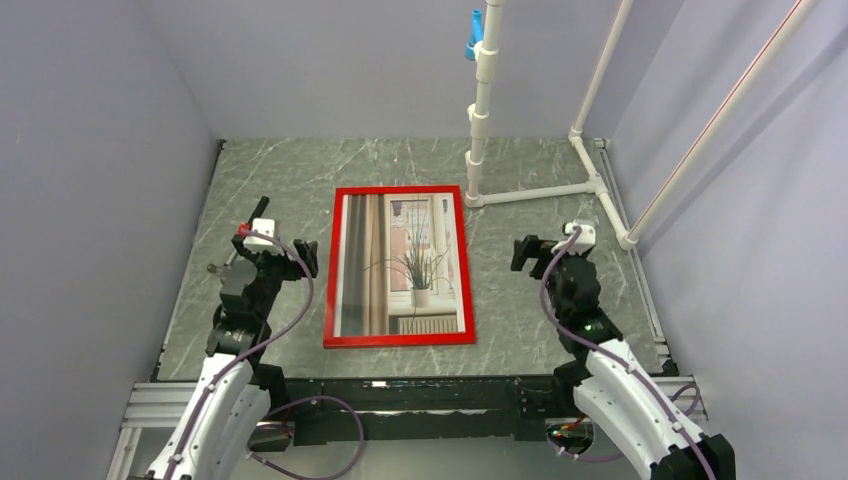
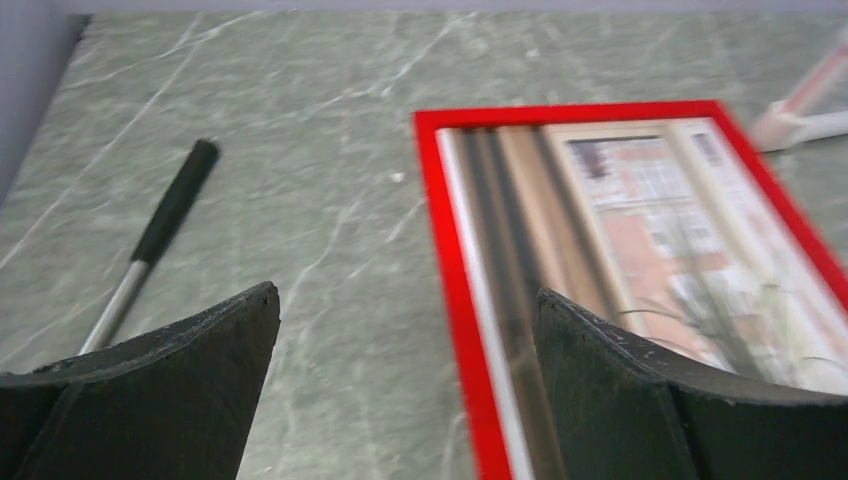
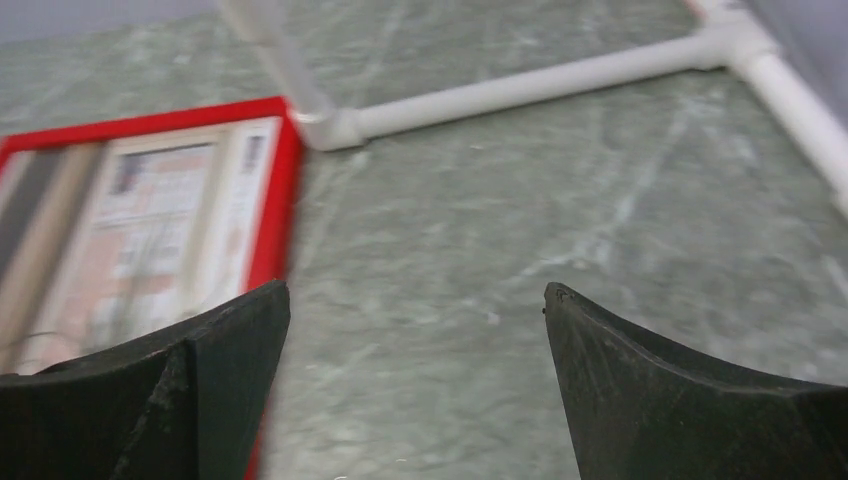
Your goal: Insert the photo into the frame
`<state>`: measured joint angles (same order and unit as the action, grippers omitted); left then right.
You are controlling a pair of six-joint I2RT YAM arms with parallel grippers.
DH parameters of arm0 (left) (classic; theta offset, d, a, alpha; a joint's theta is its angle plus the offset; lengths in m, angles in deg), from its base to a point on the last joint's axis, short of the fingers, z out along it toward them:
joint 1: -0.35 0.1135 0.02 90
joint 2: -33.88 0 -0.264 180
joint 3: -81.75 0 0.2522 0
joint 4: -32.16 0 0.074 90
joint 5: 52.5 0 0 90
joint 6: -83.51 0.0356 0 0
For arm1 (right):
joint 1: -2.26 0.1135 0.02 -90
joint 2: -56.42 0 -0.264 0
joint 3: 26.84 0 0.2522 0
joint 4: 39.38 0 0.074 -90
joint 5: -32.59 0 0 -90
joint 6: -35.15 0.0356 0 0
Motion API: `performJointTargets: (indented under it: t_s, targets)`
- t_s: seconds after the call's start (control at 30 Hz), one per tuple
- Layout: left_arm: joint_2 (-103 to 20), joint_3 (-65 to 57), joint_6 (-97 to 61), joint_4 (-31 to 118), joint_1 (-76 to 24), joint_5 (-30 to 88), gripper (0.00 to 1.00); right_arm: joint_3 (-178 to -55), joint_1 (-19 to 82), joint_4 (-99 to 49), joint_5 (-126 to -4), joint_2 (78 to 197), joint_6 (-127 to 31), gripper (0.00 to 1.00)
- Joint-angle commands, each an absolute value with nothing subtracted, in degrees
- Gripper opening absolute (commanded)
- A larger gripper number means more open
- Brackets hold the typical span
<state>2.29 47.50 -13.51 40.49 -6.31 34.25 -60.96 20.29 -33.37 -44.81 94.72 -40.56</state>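
Observation:
The red frame lies flat in the middle of the table with the photo of a potted plant at a window showing face up inside it. My left gripper hovers just left of the frame, open and holding nothing. In the left wrist view the left gripper straddles the frame's left edge, with the photo behind the right finger. My right gripper hangs open and empty to the right of the frame. In the right wrist view the right gripper is over bare table, with the frame and photo to its left.
A white pipe stand rises behind the frame's far right corner, its base pipes running along the table to the right wall. A black-handled metal rod lies on the marbled table to the left of the frame.

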Motion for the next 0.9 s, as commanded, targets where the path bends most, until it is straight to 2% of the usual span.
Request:
performJointTargets:
  t_s: [0.0,0.1,0.23,0.43,0.53,0.6,0.67,0.73,0.8,0.87]
  targets:
    - [0.78,52.95,-8.1,27.08,-6.07,46.21,0.99,-51.82,20.01,-52.16,-29.27,92.02,-49.88,0.99]
    - [-2.82,55.63,-7.9,21.0,-6.07,52.34,0.99,-46.92,19.03,-59.83,-26.81,94.24,-50.69,0.99]
    - [-12.4,58.16,-4.01,10.28,-6.11,58.32,0.99,-44.22,16.12,-69.13,-30.82,103.42,-50.17,0.99]
    - [-32.43,63.39,-0.93,-22.27,-5.76,60.55,1.0,-46.21,9.99,-81.18,-37.34,119.18,-49.85,0.99]
    - [-42.52,63.33,-0.9,-31.8,-4.97,60.39,0.99,-48.47,6.21,-85.23,-40.66,125.24,-49.53,0.99]
    - [-45.5,63.39,0.66,-35.16,-4.93,56.99,0.99,-51.89,4.79,-81.04,-42.04,127.52,-49.5,0.99]
    - [-43.71,61.96,0.04,-29.19,-4.88,55.83,0.99,-53.33,4.21,-82.02,-43.52,130.1,-51.44,0.99]
    - [-43.31,59.82,-1.13,-24.27,-4.88,58.52,0.99,-50.89,3.35,-92.08,-43.82,135.43,-51.3,0.99]
    - [-44.71,59.18,-1.12,-25.96,-4.68,60.06,0.99,-48.07,2.55,-105.14,-41.85,142.36,-50.83,0.99]
    - [-43.73,59.1,-1.66,-23.79,-4.66,59.32,0.99,-51.34,2.53,-92.43,-43.76,138.82,-49.7,0.99]
